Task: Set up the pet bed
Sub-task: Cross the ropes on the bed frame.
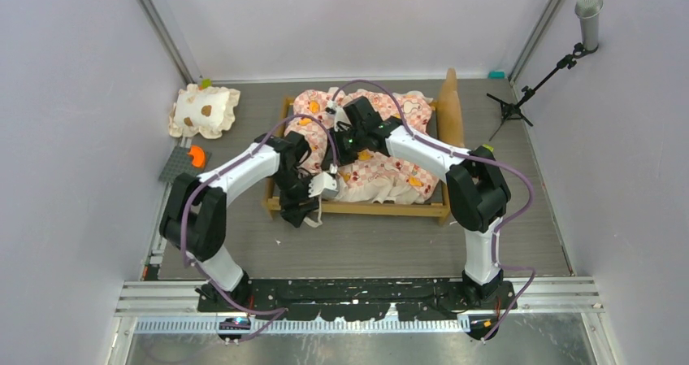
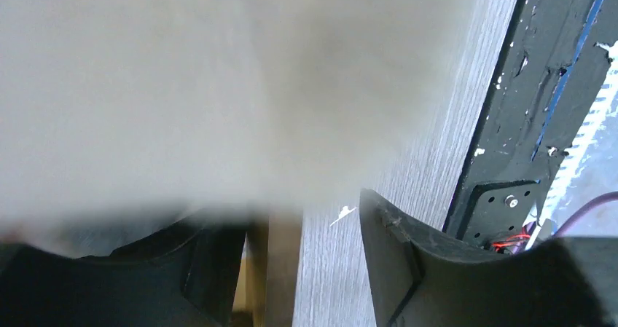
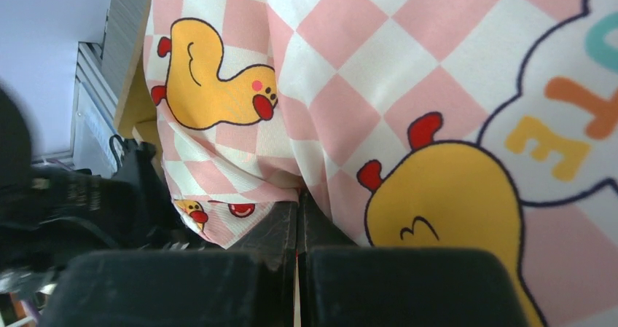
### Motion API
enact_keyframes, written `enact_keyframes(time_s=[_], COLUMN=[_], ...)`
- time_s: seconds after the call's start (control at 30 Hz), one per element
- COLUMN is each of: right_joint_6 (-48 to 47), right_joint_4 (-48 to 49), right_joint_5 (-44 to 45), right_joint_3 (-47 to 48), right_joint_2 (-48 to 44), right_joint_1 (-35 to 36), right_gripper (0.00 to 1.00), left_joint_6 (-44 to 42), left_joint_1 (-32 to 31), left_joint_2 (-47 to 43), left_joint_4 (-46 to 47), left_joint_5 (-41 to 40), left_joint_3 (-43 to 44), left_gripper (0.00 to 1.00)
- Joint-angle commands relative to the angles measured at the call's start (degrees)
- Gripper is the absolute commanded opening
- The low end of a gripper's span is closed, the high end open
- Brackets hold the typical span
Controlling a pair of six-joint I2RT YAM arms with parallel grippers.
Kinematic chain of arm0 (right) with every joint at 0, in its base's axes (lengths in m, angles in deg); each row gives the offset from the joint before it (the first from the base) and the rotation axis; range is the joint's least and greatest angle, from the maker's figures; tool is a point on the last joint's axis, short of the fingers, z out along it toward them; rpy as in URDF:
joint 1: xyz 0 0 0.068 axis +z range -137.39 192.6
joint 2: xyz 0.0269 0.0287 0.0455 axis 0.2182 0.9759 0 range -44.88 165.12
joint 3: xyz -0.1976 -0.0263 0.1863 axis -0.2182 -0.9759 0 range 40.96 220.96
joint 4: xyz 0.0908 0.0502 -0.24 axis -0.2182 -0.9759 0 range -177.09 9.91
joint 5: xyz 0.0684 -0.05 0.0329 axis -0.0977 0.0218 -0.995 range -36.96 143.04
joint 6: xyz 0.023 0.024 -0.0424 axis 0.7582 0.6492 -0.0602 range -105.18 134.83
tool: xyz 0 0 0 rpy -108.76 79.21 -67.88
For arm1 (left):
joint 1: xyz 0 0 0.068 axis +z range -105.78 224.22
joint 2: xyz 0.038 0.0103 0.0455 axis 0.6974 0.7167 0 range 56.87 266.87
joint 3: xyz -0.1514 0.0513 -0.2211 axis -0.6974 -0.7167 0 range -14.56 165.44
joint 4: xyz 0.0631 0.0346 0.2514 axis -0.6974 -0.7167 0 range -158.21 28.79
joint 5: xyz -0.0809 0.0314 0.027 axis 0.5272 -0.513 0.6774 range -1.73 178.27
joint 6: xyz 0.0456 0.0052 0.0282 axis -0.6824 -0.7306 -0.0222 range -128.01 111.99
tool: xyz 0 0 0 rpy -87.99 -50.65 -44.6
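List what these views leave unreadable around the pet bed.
Left wrist: a blurred pale mass at the lens hides what the left pincer faces.
Top: the left arm covers the near-left corner of the pet bed.
Right wrist: the mattress drapes over the right pincer tips; grip unconfirmed.

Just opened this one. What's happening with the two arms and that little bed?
Both arms are bent over the pet bed, working on its pink checkered mattress, which lies bunched up in the frame. The right claw is shut, pinching a fold of the fabric. The left claw sits by the bed's near left corner with jaws apart; no grip shows. The spotted pillow lies apart, far left on the table.
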State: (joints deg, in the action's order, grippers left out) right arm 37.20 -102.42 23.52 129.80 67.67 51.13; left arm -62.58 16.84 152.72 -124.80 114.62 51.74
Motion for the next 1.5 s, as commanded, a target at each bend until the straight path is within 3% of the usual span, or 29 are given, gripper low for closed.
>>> enact_keyframes(time_s=[0.0,0.2,0.4,0.57,0.7,0.8,1.13,1.27,1.37,1.47], right_joint_6=[-0.1,-0.1,-0.1,0.2,0.2,0.9,2.1,1.7,0.5,-0.8], right_joint_4=[0.6,0.4,0.3,0.6,0.9,1.3,0.1,-1.7,-3.1,-4.2], right_joint_5=[-0.1,0.1,0.5,1.0,0.9,1.3,3.2,3.9,5.2,7.8], right_joint_3=[2.1,2.4,2.5,2.6,2.7,3.2,11.1,13.8,14.7,14.8], right_joint_2=[-0.1,0.0,-0.1,-0.9,-3.0,-4.4,0.6,3.6,3.9,2.0], right_joint_1=[0.2,0.2,0.2,0.2,0.8,2.5,11.3,13.2,13.7,13.7], right_gripper=[0.01,0.01,0.01,0.01,0.02,0.03,0.05,0.15,0.33,0.38], left_joint_6=[1.5,4.1,10.2,25.3,45.9,58.7,72.3,75.9,77.8,79.2], left_joint_1=[-0.3,-0.3,-0.2,-0.2,-0.2,-0.2,-0.2,-0.2,-0.2,-0.2], left_joint_2=[-8.0,-13.0,-21.5,-31.6,-40.5,-46.0,-58.7,-61.8,-62.7,-62.2], left_joint_4=[-4.2,-3.6,4.3,18.5,28.0,26.5,18.0,16.2,15.4,14.8], left_joint_5=[0.6,-1.0,-1.6,-3.1,-14.5,-28.8,-45.6,-48.4,-48.3,-48.7], left_joint_3=[3.1,3.9,1.0,-3.9,-9.7,-10.8,-11.2,-13.5,-15.4,-14.9], left_gripper=[0.59,0.6,0.66,0.99,1.0,1.0,1.0,1.0,1.0,1.0])
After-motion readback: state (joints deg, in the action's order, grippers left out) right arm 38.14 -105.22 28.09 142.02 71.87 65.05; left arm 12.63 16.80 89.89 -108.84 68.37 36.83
